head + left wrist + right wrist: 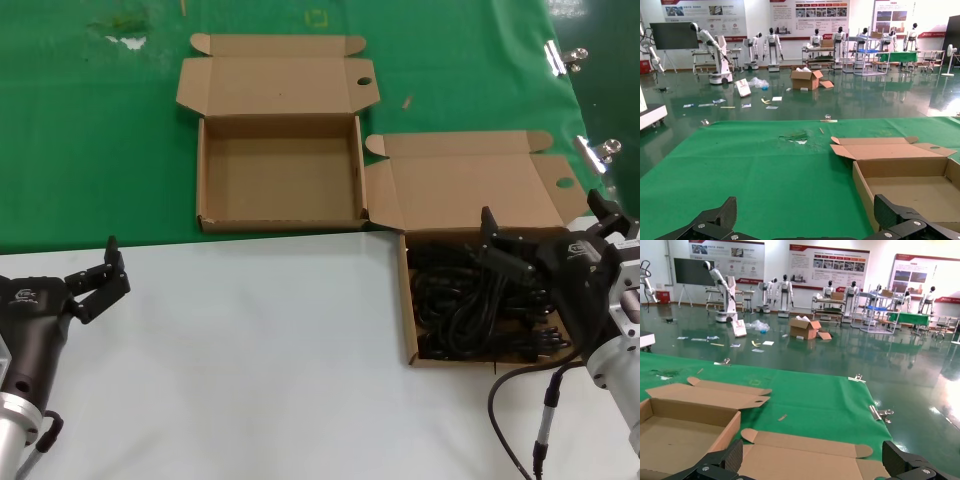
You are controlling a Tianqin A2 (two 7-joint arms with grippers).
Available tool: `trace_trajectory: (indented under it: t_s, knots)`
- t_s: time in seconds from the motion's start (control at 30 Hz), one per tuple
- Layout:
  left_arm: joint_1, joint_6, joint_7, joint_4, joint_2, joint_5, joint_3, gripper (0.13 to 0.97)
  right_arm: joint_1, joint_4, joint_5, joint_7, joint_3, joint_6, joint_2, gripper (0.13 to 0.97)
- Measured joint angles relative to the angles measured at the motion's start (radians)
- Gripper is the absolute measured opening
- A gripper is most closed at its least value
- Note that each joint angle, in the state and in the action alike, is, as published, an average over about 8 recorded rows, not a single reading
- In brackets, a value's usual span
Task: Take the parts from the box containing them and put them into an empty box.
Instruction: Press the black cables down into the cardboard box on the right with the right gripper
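Observation:
Two brown cardboard boxes lie with their lids open. The empty box [280,172] rests on the green cloth at the back centre. The box containing the parts [408,300] sits to its right, holding black coiled cables [470,300]. My right gripper [544,220] hovers open over the far side of that box, nothing between its fingers. In the right wrist view the gripper [815,460] looks across this box's lid flap [805,457], with the empty box [680,432] beside it. My left gripper [114,268] waits open at the near left, and in its wrist view [807,215] faces bare green cloth, with the empty box [910,195] off to the right.
A green cloth [100,150] covers the far half of the table and a white surface [250,350] the near half. Metal clips [565,58] [600,150] hold the cloth at the right edge. A black lead [515,400] trails from the right arm.

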Motion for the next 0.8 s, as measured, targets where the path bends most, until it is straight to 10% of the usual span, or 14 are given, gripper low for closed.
trace_trajectory:
  t_s: [0.8]
  knots:
    - [0.0, 0.0, 0.0, 0.0, 0.0, 0.0, 0.0, 0.86, 0.001, 0.0, 0.002, -0.002, 0.011, -0.023, 0.001, 0.966]
